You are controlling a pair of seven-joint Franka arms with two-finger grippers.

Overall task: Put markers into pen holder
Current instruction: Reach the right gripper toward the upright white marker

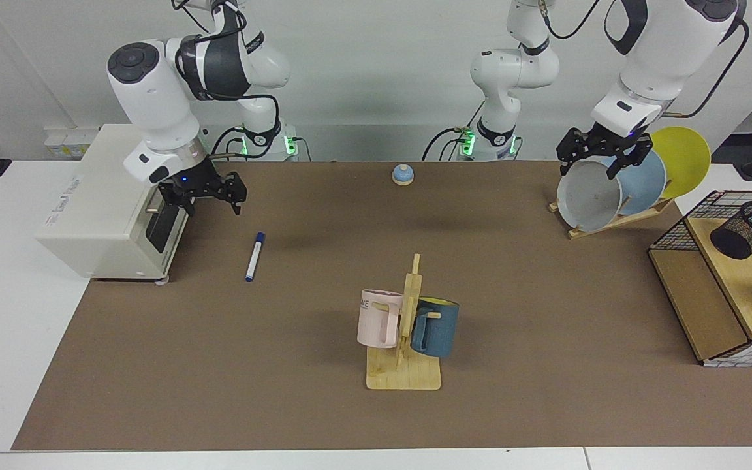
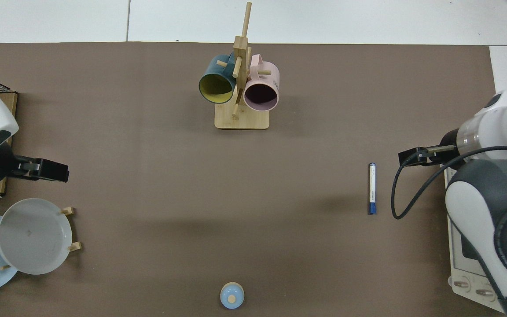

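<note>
A: Where's the slim whiteboard marker with the white barrel and blue cap (image 1: 255, 256)?

B: Flat on the brown table mat (image 1: 324, 405), left of centre in the facing view, right of centre in the top view (image 2: 371, 188). Nothing touches it.

A: Nearer arm?

B: Right one. The right gripper (image 1: 205, 196) hangs just in front of the cream toaster oven (image 1: 98, 199), fingers spread, holding nothing. In the facing view the marker lies below it and a bit to the right. In the top view it sits just left of the gripper (image 2: 412, 156), slightly lower in frame.

A: Axis?

B: Near vertical in both frames, cap end toward the robots. Judging from that, the fingers need to close across the barrel, so wrist yaw matters.

A: Left side?

B: The left gripper (image 1: 600, 155) waits over the plate rack at upper right, fingers apart, empty.

A: Target?

B: The small black wire-mesh pen holder cup (image 1: 749, 228) stands upright on the wood-and-wire rack (image 1: 696, 307) at the far right edge, well apart from the marker. The top view cuts it off entirely.

A: Anything else unclear?

B: The top view shows the right gripper's fingers, but the arm covers most of the oven there.
</note>
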